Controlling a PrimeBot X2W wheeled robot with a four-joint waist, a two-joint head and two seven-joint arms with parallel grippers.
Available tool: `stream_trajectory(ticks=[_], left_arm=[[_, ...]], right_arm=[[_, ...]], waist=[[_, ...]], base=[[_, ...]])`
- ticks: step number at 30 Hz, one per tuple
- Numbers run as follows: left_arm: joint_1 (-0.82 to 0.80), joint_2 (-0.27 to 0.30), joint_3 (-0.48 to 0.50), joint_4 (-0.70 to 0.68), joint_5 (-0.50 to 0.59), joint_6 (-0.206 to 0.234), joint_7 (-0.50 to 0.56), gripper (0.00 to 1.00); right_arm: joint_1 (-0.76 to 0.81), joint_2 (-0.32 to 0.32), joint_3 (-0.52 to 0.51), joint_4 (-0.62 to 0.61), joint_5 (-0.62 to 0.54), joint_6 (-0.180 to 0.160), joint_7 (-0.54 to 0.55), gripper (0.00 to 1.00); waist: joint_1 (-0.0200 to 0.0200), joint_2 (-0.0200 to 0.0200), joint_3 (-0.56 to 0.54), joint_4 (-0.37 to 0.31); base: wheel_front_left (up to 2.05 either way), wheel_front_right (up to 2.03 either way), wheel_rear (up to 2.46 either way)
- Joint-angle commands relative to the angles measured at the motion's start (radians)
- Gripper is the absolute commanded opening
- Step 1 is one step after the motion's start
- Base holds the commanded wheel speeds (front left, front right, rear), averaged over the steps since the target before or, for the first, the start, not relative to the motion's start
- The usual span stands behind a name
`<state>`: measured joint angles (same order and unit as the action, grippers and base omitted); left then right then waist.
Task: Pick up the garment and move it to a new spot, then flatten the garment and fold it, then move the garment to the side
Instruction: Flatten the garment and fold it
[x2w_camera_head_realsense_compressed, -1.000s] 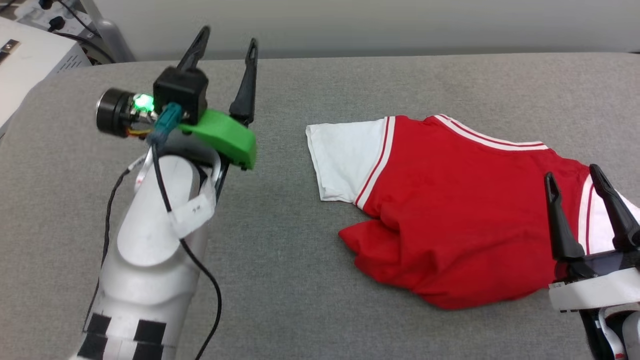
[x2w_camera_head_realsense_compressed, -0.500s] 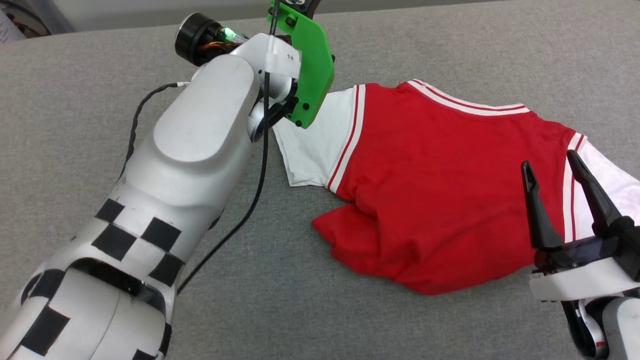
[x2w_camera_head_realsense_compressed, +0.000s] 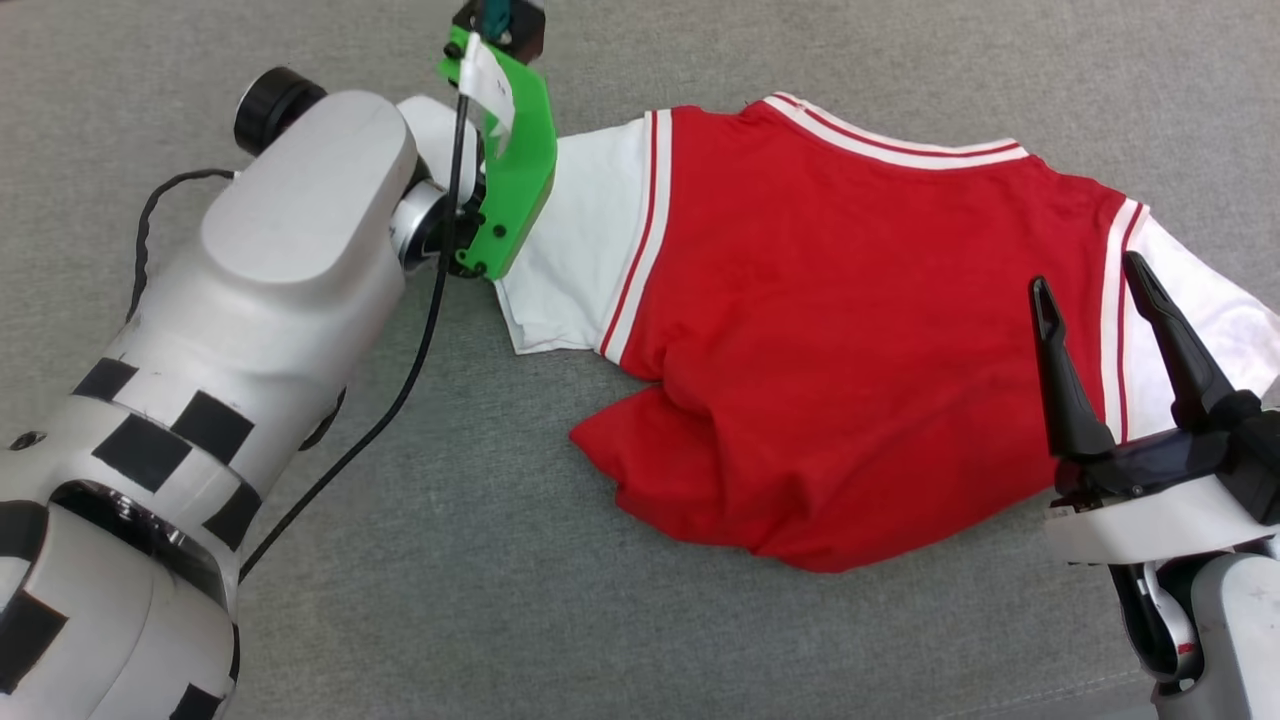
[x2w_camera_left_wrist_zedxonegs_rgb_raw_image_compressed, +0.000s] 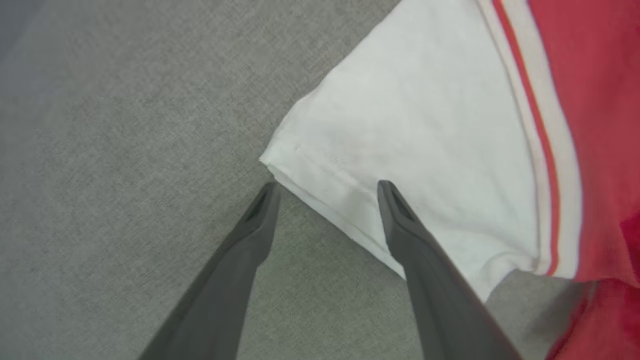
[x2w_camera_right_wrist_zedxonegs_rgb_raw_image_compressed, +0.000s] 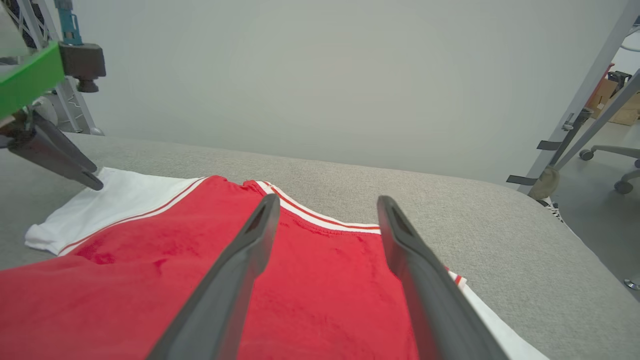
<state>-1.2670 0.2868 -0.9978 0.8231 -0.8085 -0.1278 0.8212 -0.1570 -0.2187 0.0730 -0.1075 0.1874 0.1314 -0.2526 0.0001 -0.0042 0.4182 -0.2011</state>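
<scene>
1. Grey fabric surface (x2w_camera_head_realsense_compressed: 500, 560); plain pale wall (x2w_camera_right_wrist_zedxonegs_rgb_raw_image_compressed: 320, 75) behind; slanted metal frame (x2w_camera_right_wrist_zedxonegs_rgb_raw_image_compressed: 585, 100) and chair base (x2w_camera_right_wrist_zedxonegs_rgb_raw_image_compressed: 620, 170) off to the right.
2. One garment (x2w_camera_head_realsense_compressed: 830, 330), red, lying rumpled on the surface, with two white sleeves.
3. Two grippers. Left gripper (x2w_camera_left_wrist_zedxonegs_rgb_raw_image_compressed: 327, 185): fingers apart, straddling the cuff corner of the sleeve (x2w_camera_head_realsense_compressed: 575, 250) on the robot's left. Right gripper (x2w_camera_head_realsense_compressed: 1087, 272): fingers apart, above the garment by the other sleeve (x2w_camera_head_realsense_compressed: 1210, 320).

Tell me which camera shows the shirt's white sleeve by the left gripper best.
The left wrist view: the sleeve sits close up, its hem and corner clear, by the open left gripper. The head view has it partly behind a green bracket; the right wrist view shows it small, at a low angle.
</scene>
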Motion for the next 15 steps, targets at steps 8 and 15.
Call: stream_trajectory(ticks=[8, 15], left_arm=[[0.034, 0.014, -0.146, 0.043, -0.031, -0.003, 0.013, 1.00], [0.015, 0.021, -0.186, 0.032, -0.085, -0.003, -0.079, 0.00]], right_arm=[[-0.039, 0.007, 0.016, 0.023, -0.009, -0.001, -0.009, 1.00], [-0.030, 0.005, 0.008, 0.032, -0.013, -0.001, -0.009, 1.00]], waist=[[-0.0001, 0.0042, 0.033, -0.027], [-0.0001, 0.0042, 0.001, 0.001]], base=[[0.00, 0.00, 0.00], [0.00, 0.00, 0.00]])
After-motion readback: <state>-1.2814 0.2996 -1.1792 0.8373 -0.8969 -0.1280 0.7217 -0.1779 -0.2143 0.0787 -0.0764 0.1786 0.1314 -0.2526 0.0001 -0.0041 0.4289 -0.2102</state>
